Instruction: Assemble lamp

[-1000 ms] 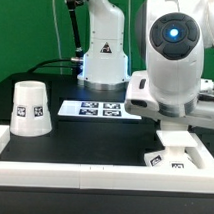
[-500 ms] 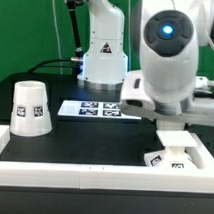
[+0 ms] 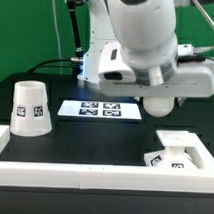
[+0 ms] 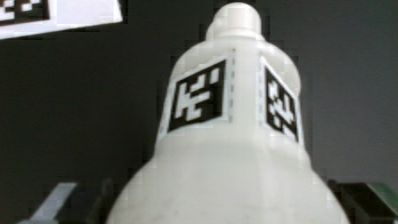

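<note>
In the wrist view the white bulb [image 4: 222,130] fills the frame, its narrow neck pointing away, with two black-and-white tags on it. My gripper [image 4: 214,208] is shut on its round body, and one dark finger [image 4: 54,200] shows on each side. In the exterior view the bulb's round end [image 3: 160,101] hangs under my hand, above the black table. The square stepped base [image 3: 175,149] lies low at the exterior view's right. The tapered shade [image 3: 32,107] stands at the exterior view's left.
The marker board [image 3: 100,110] lies flat mid-table; its corner also shows in the wrist view [image 4: 54,14]. A white raised rim [image 3: 93,176] runs along the table's front and sides. The arm's pedestal [image 3: 100,57] stands at the back.
The arm has risen and swung toward the exterior view's left, away from above the base. The bulb's round end now shows under the hand.
</note>
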`<state>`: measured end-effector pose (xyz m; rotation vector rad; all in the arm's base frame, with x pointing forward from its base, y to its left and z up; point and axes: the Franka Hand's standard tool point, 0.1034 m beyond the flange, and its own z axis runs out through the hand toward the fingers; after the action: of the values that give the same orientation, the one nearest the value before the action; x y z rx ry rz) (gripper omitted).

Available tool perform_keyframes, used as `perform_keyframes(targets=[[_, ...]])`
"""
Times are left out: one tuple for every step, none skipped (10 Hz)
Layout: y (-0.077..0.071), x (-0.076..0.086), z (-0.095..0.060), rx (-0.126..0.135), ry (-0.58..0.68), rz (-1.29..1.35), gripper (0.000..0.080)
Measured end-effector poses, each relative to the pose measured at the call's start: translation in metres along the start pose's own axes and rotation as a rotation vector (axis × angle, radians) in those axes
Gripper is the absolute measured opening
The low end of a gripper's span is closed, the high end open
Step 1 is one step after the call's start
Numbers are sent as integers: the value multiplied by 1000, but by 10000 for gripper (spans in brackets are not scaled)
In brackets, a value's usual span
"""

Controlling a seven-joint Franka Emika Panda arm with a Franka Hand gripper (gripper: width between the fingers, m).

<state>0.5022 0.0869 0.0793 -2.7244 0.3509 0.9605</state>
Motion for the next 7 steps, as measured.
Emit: perform_keyframes(targets=[[0,1,1,0,4,0,578],[-3,9,-3,5,86,-2,578],[-3,10,-4,7,163,-4,579],[0,10,-4,7,206,-7,579],[7,16,-9,8,289,-30,579],[9,16,-20,10,356,-47,579],[11,16,-32,12,443,-61,579]])
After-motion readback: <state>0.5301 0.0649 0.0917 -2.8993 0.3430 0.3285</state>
